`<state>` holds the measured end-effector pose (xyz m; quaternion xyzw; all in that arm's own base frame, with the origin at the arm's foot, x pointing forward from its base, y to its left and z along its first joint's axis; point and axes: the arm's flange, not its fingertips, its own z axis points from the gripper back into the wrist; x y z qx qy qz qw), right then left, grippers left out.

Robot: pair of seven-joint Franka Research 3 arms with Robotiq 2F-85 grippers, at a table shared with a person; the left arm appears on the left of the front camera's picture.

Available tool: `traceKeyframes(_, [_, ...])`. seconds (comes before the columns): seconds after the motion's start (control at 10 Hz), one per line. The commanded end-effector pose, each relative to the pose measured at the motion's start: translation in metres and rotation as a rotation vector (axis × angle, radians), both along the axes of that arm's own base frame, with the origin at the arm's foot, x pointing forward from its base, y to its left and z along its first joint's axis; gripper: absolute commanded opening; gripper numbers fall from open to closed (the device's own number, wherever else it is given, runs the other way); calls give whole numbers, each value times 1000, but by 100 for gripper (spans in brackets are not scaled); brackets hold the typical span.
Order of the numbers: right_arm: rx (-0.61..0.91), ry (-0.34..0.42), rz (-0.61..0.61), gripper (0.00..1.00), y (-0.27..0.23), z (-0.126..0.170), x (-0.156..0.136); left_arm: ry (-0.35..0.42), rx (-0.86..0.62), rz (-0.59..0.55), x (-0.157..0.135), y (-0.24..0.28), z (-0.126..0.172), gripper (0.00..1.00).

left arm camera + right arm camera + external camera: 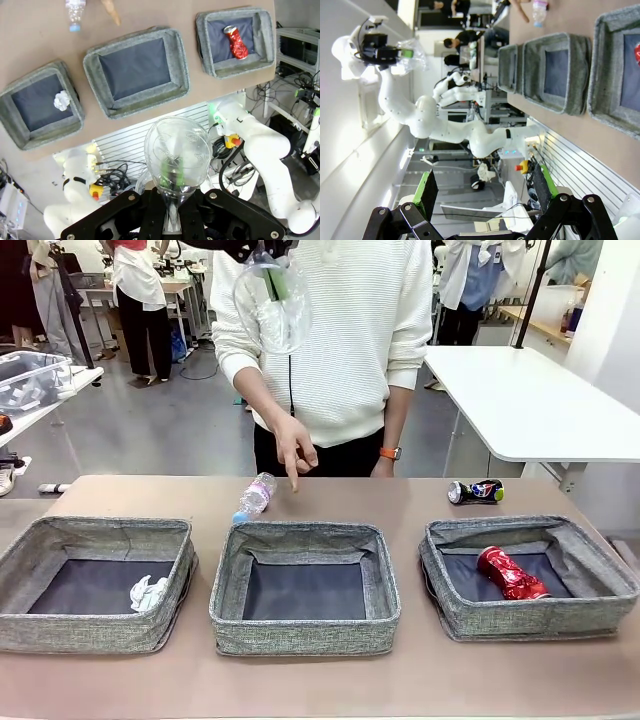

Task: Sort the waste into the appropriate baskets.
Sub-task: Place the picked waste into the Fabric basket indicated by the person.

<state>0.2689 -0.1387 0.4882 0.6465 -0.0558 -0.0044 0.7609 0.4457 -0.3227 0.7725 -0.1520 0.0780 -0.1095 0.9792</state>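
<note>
Front view: clear crushed plastic cup [272,302] hangs high, in front of the person's torso. Blue-capped plastic bottle [255,494] lies on the table [320,680] just beyond the middle basket [305,625]; the person's hand [293,448] points down beside it. Crumpled paper ball [150,593] in the left basket [80,632], crushed red can [512,574] in the right basket [520,615], dark-blue can [475,491] on the table behind it. Left wrist view: left gripper [172,202] clenched on the cup, well above the baskets. Right wrist view: right gripper [485,192] released, jaws spread wide.

White arms [265,145], black fingers [536,189], green pads [426,192]; person [340,300]: white ribbed sweater [340,350], orange watch [390,453].
</note>
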Motion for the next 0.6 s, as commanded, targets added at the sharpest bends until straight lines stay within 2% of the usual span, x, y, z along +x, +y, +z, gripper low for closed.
traceKeyframes(0.0, [8,-15,-8,100,2,1,1,-4,16,12,-5,3,0,1])
traceKeyframes(0.3, [8,-15,-8,100,2,1,1,0,0,0,0,0,0,1])
traceKeyframes(0.4, [8,-15,-8,100,2,1,1,-110,-77,-30,-12,5,-21,1])
traceKeyframes(0.5, [8,-15,-8,100,2,1,1,-208,-125,-41,-33,13,-69,1])
